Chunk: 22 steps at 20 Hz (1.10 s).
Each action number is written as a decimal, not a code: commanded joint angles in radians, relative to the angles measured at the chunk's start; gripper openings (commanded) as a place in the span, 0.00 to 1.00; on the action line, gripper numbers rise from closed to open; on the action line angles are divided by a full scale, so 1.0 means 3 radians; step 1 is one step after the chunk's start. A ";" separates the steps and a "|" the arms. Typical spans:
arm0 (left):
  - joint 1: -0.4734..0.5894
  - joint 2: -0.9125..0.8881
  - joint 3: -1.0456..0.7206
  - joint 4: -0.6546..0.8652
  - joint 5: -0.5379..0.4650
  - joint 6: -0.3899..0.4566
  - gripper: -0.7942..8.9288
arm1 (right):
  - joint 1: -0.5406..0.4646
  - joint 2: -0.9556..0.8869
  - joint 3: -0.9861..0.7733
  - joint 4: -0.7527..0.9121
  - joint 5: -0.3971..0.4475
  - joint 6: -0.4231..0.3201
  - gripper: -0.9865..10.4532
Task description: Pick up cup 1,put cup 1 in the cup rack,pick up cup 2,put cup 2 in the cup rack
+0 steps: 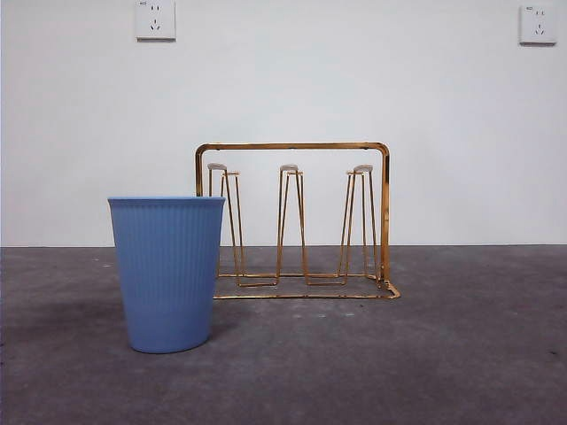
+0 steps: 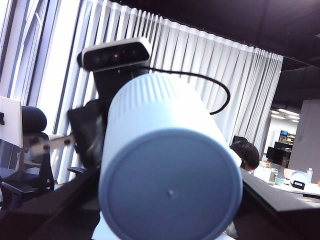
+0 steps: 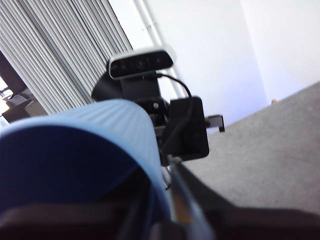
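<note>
One cup (image 2: pixel 170 165) is aloft between left claw (image 2: pixel 165 222) and right claw (image 3: pixel 150 210). The left claw is clenched on it. Mistimed release drops it. Second cup (image 1: pixel 166 274) stands on the table (image 1: pixel 461 354), just before the empty rack (image 1: pixel 292 146).

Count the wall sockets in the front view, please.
2. One socket is high on the wall at the left; the other socket is high at the right, near the picture's edge. More may lie outside the view.
</note>
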 commanded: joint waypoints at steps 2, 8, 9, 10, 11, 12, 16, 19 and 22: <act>-0.0011 -0.0006 0.0006 0.0047 -0.0020 0.0013 0.07 | 0.0000 -0.0011 0.0010 0.0017 -0.0006 0.0013 0.32; 0.0004 -0.0056 0.0006 0.0045 0.0003 0.0013 0.07 | -0.0015 -0.0146 0.0083 -0.0083 0.0032 0.0008 0.34; 0.0020 -0.0069 0.0006 0.0046 0.0003 0.0013 0.07 | -0.0058 -0.0191 0.0126 -0.0186 0.0038 -0.0010 0.34; 0.0046 -0.0080 0.0006 0.0045 0.0003 0.0013 0.07 | -0.0132 -0.0240 0.0189 -0.0373 0.0076 -0.0071 0.34; 0.0069 -0.0086 0.0006 0.0045 0.0004 0.0013 0.07 | -0.0200 -0.0278 0.0256 -0.0575 0.0146 -0.0148 0.34; 0.0090 -0.0088 0.0006 0.0042 0.0004 0.0013 0.07 | -0.0272 -0.0317 0.0340 -0.0846 0.0298 -0.0262 0.34; 0.0113 -0.0090 0.0006 -0.0131 0.0003 0.0041 0.07 | -0.0425 -0.0465 0.0740 -0.2063 0.1492 -0.0841 0.34; 0.0158 -0.0090 0.0072 -0.0618 -0.0028 0.0271 0.07 | -0.0425 -0.0539 0.0969 -0.2561 0.2279 -0.0963 0.34; 0.0164 -0.0065 0.0482 -0.1995 -0.0296 0.1087 0.07 | -0.0425 -0.0632 0.0993 -0.2637 0.2439 -0.0978 0.33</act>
